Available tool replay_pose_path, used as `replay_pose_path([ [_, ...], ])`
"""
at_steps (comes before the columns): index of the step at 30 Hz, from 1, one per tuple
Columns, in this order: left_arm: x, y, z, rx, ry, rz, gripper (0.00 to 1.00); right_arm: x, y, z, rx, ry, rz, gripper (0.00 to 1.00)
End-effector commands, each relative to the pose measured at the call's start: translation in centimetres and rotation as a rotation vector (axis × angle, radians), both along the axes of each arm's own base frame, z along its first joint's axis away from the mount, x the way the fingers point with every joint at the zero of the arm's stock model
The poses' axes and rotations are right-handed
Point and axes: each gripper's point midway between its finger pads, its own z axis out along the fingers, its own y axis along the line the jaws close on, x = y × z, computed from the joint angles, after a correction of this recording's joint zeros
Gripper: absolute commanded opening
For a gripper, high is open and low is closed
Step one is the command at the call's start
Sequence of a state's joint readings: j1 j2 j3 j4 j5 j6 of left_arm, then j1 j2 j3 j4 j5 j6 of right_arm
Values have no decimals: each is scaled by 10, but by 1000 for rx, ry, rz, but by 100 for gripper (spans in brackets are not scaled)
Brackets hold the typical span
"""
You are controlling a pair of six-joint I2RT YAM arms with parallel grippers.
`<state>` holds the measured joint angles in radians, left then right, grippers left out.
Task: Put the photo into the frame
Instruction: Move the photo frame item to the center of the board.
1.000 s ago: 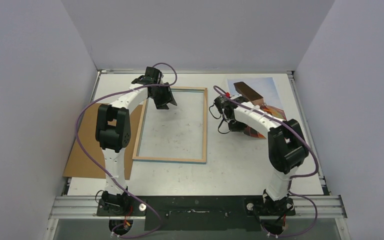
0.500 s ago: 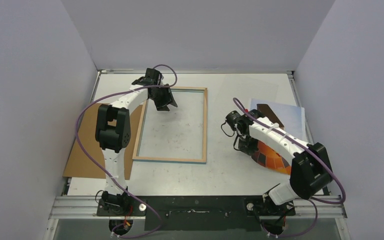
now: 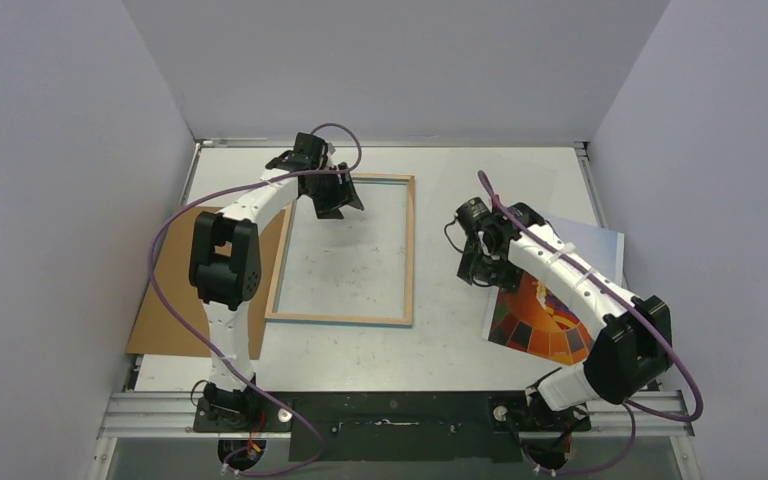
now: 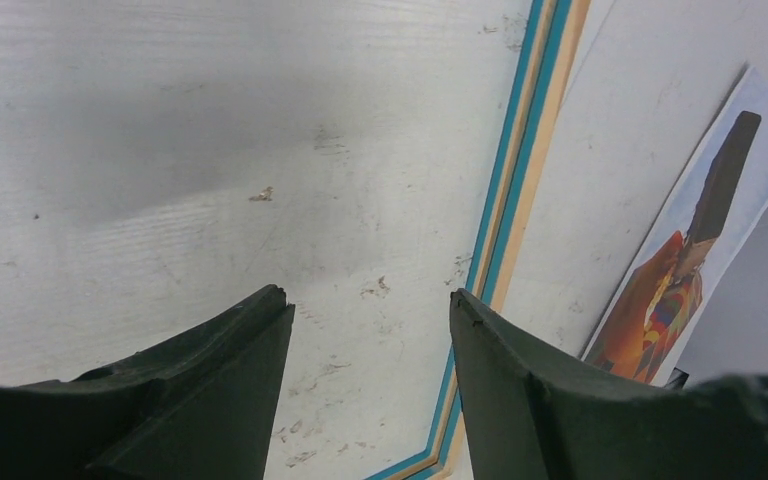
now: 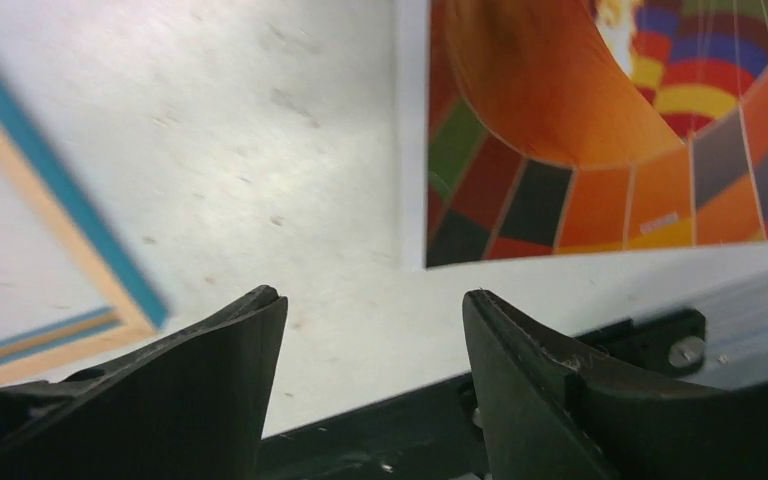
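A: Where's the photo point(image 3: 538, 322)?

B: Flat on the desk point(image 3: 440, 345), picture side up, on the right. It sits askew, partly under the right arm, with its near corner close to the desk's front edge. The frame point(image 3: 408, 250) lies mid-desk, wood-coloured side up, with a strip of bare desk between the two.

A: And the right end effector point(image 3: 478, 270)?

B: Released. Its fingers are spread with nothing between them, and it hovers just beside the photo's left border.

A: So the job now is getting a grip on it?

B: I'd say so. A flat print is hard to pinch, so I'd go for the white border at that near corner, low and shallow. I'd then carry it level and turn it square to the opening before lowering it.

A: The left one?

B: The left end effector point(image 3: 340, 205) is also released and empty, over the frame's far end. It could press down on a rail so the frame doesn't skid. The brown backing board point(image 3: 165, 310) sits off to the left, out of the way.
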<state>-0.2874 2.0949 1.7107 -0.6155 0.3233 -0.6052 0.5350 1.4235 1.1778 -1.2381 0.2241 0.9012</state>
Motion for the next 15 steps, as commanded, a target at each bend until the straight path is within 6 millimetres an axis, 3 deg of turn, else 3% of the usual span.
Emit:
replay_pose_path([
  [1, 13, -33, 65, -80, -206, -109, 60, 74, 10, 29, 71, -204, 1, 66],
  [7, 16, -85, 83, -95, -318, -242, 69, 192, -6, 37, 185, -475, -28, 72],
  [9, 18, -104, 88, -108, -349, -282, 70, 226, -14, 24, 233, -495, -41, 73],
  [15, 32, -156, 88, -156, -425, -364, 73, 300, -73, 1, 272, -557, -130, 74],
])
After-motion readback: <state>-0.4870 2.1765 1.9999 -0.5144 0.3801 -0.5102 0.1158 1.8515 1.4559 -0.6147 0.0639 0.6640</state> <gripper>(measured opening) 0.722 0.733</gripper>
